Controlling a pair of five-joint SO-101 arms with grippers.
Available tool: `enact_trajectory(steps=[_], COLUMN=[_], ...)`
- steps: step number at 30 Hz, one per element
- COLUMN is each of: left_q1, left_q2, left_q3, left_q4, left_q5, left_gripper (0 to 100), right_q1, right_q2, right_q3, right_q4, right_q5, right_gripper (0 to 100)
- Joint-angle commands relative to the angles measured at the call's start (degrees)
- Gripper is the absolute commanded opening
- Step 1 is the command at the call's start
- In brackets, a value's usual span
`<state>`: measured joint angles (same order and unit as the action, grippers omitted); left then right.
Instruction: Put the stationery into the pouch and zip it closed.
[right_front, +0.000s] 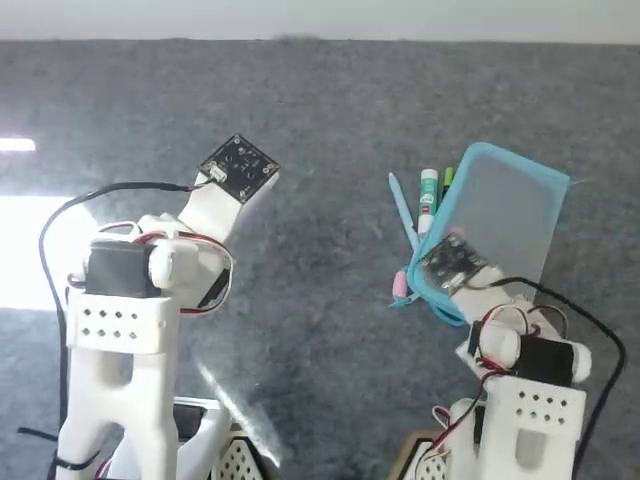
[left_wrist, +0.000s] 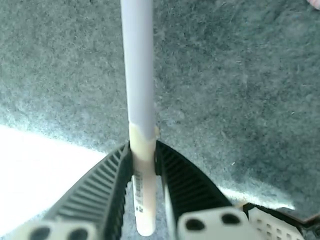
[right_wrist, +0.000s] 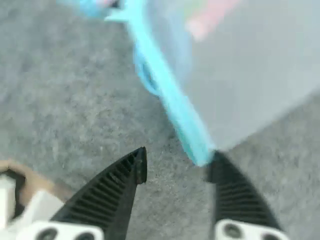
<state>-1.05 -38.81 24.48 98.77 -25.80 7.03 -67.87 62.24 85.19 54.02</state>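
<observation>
Stationery first, on the left: a white pen (left_wrist: 137, 75) is clamped between the ribbed fingers (left_wrist: 112, 175) of the left gripper (left_wrist: 143, 150), which are closed tight on its cream-coloured lower end. The pen's long pale barrel sticks straight out ahead of the fingertips. A short stub of it runs back between the fingers toward the wrist. Under the gripper is the grey table (right_front: 320, 100). The pen seems to be held above it, though how high cannot be told.

Well away from that gripper, over toward the right arm, pieces show at the edge of a pouch: a blue pen (right_front: 402, 208), a white marker (right_front: 428, 192) with a green top, and a pink bead on the pouch's blue cord. All three are right by the rim of the pouch (right_front: 505, 215), on the side that faces the left gripper. Whether the ends of the pen and marker reach inside cannot be told.

The pouch is pale and see-through with a blue rim. The right gripper (right_wrist: 175, 160) hangs over its near corner with its fingers spread wide, holding nothing. The corner of the blue rim sits between the two fingers, right up against one fingertip (right_wrist: 216, 162) and well apart from the other. Pink and green shapes show faintly through the pouch wall ahead of that gripper.
</observation>
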Motion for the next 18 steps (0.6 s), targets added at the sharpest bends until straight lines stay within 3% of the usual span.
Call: enact_trajectory(steps=[1,11,18], left_q1=[-0.18,-0.53,-0.44], left_q2=[-1.41,-1.41,-1.41], left_q3=[1.98,1.27,1.36], left_q4=[1.14,1.76,1.76], left_q5=[-0.26,2.29,4.31], left_gripper=[1,1,1], right_q1=[-1.27,6.46,18.24], right_q2=[1.36,-6.29,-19.74], right_q3=[-0.53,6.24,26.11], right_q4=[0.48,-0.75,-22.29], right_q5=[8.88,32.88,42.02], right_gripper=[28.9,27.3,29.6])
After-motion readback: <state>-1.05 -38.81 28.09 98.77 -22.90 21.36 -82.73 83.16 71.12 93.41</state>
